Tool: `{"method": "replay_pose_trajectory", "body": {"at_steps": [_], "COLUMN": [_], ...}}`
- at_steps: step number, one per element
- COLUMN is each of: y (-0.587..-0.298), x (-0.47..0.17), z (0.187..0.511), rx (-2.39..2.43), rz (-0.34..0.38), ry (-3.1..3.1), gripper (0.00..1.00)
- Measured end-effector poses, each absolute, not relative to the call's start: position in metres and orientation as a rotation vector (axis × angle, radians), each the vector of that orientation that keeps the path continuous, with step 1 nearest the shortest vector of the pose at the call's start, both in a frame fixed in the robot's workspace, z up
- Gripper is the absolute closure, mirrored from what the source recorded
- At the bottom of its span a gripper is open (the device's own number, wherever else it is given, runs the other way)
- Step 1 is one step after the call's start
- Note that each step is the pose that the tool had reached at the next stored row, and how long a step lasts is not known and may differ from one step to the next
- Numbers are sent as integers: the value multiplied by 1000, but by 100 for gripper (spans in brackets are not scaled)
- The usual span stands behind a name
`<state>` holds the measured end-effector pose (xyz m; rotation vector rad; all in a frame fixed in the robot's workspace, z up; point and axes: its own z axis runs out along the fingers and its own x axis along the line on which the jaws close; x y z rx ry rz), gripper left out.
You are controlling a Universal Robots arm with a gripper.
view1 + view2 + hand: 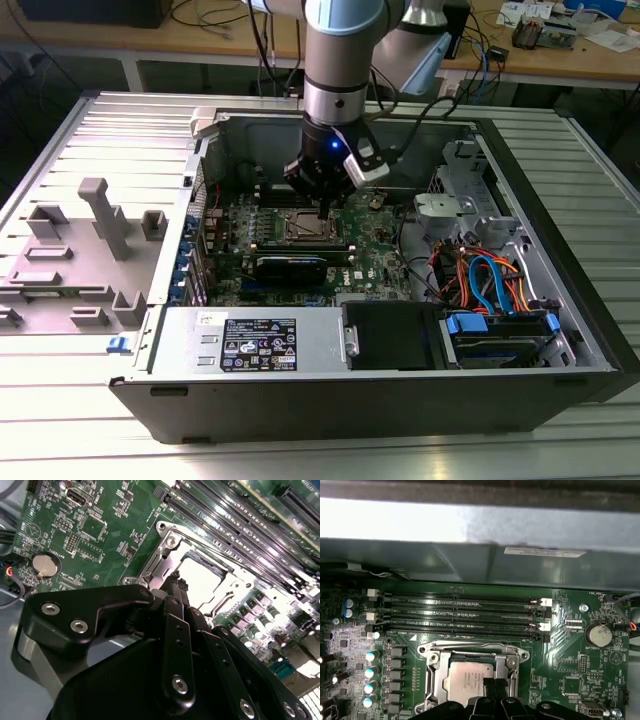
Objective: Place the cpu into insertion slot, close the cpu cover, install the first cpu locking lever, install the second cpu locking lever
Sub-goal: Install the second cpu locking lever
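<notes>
Pincer pressed together, its tips poised at the cpu, which we see seated in the slot of the green board (4 memory slots just beside it); the cover frames the chip.

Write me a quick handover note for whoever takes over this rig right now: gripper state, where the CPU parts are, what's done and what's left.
Gripper: fingertips together, holding nothing, poised right over the socket edge; in the exterior view it hangs inside the open computer case.
cpu: lying flat in the insertion slot on the motherboard, silver top facing up.
cpu cover: appears lowered, its frame lying around the chip.
Done: chip placed; cover looks closed.
Left: both locking levers. I cannot tell from these views whether either is latched, so check them first.
</notes>
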<state>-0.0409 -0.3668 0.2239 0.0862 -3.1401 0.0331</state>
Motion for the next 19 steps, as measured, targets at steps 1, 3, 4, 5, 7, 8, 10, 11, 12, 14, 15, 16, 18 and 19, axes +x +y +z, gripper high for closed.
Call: {"method": "replay_pose_trajectory", "body": {"at_steps": [1, 3, 4, 5, 7, 8, 10, 11, 12, 14, 15, 16, 18, 19], "y": [-368, -371, -371, -372, -372, -372, -372, -372, -372, -372, -372, -372, -372, -372], "x": [-41, -41, -41, -41, -41, -41, -41, -41, -41, -41, -41, -41, -41, -41], "z": [224, 224, 224, 224, 221, 219, 216, 216, 216, 217, 218, 220, 227, 227], "rx": [86, 86, 86, 86, 86, 86, 86, 86, 86, 86, 86, 86, 86, 86], "rz": [34, 34, 34, 34, 34, 34, 34, 34, 34, 34, 34, 34, 34, 34], "ry": [-3140, -3140, -3140, -3140, -3140, -3140, -3140, -3140, -3140, -3140, -3140, -3140, -3140, -3140], "gripper": [89, 89, 89, 89, 89, 89, 89, 89, 89, 89, 89, 89, 89, 89]}}
